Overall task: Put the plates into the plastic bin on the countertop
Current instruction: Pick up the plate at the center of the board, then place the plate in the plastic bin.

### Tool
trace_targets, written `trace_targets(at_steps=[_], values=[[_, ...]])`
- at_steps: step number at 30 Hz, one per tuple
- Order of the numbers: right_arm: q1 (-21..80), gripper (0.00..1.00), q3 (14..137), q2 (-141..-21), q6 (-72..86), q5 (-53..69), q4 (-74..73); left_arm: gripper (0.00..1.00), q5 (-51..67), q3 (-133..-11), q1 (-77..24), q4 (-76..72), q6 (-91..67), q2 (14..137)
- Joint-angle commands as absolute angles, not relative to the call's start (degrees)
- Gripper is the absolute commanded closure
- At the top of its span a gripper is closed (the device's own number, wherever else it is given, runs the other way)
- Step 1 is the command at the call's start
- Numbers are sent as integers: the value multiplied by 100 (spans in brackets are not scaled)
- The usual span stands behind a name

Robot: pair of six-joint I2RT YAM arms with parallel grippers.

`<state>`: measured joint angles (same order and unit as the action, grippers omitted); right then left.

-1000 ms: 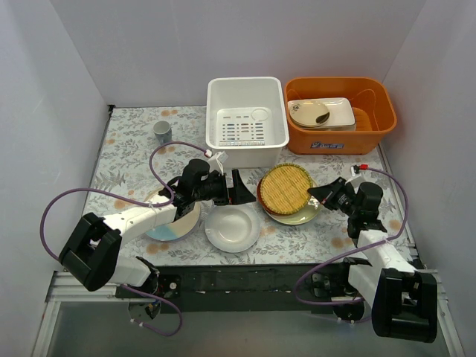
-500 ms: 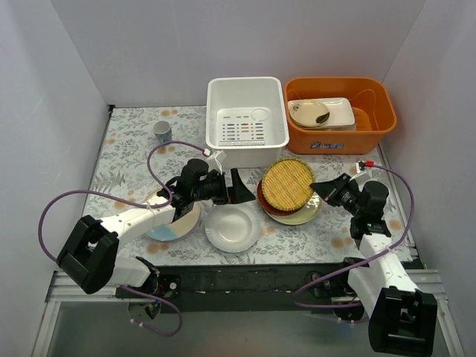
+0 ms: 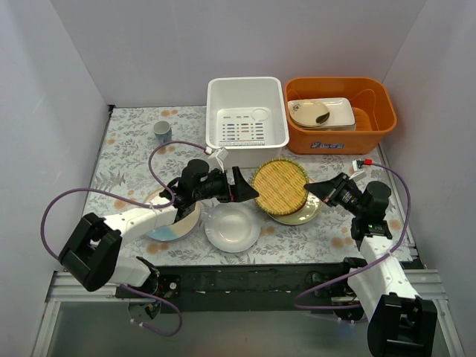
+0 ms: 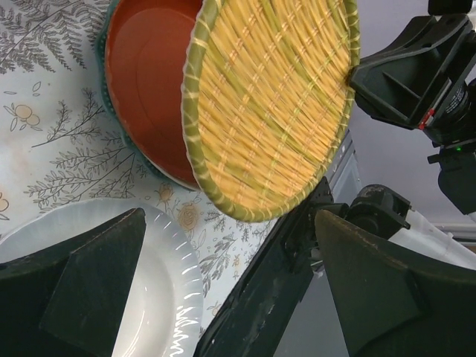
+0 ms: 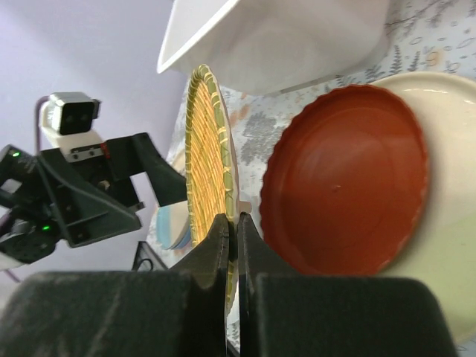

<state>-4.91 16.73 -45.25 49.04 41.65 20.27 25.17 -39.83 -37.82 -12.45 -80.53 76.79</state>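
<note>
- Yellow woven plate [image 3: 280, 187] stood tilted on edge above the red plate [image 5: 346, 186], its rim pinched by the closed right fingers [image 3: 311, 192].
- We noted the left fingers [image 3: 242, 190] spread wide, empty, just beside it.
- Plastic bin [image 3: 249, 152] sat near behind on the tabletop [image 3: 126, 149].

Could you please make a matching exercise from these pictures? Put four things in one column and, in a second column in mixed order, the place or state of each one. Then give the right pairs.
Things
1. woven plate
2. red plate
3. white plate
4. mug

Places or states
A. stands toward the far left corner of the countertop
B. lies flat on the countertop, by the open left gripper
C. tilted up on edge, pinched by the right gripper
D. lies flat, with a cream plate below it

Pairs: 1-C, 2-D, 3-B, 4-A
</note>
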Motion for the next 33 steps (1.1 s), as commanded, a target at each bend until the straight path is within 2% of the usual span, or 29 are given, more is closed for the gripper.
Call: trace_targets(at_steps=[1,6,9,10,13,14,15,16,17,18,22,25,26,29,33], values=[[-519,99,1688,-4377,5589,4851,3083,3,2549,-4104,-3876,-1608,-8077,7891],[-510,99,1635,-4281,5915,5150,3322,5,2496,-4210,-3999,-1932,-8182,8165],[-510,99,1591,-4245,5915,5229,3270,14,2522,-4298,-4087,-2197,-8244,8314],[-510,99,1565,-4245,5915,5247,3270,22,2531,-4333,-4122,-2241,-8262,8367],[-510,99,1459,-4254,5889,5300,3270,40,2531,-4500,-4192,-2294,-8288,8499],[-510,99,1442,-4289,5871,5317,3270,57,2531,-4552,-4210,-2277,-8297,8551],[-510,99,1398,-4298,5854,5361,3278,71,2583,-4596,-4219,-2302,-8306,8569],[-510,99,1363,-4307,5845,5379,3287,80,2593,-4614,-4236,-2320,-8340,8587],[-510,99,1362,-4341,5827,5396,3287,97,2601,-4606,-4245,-2373,-8350,8587],[-510,99,1328,-4359,5801,5440,3287,100,2593,-4588,-4254,-2399,-8367,8587],[-510,96,1248,-4403,5748,5484,3278,100,2558,-4553,-4306,-2435,-8358,8543],[-510,84,1213,-4403,5669,5458,3217,100,2540,-4535,-4315,-2373,-8341,8490],[-510,76,1213,-4403,5660,5467,3208,100,2514,-4526,-4315,-2338,-8323,8464],[-510,61,1213,-4430,5616,5458,3173,100,2400,-4509,-4315,-2277,-8306,8385],[-510,48,1187,-4430,5572,5467,3129,100,2329,-4561,-4307,-2145,-8209,8315]])
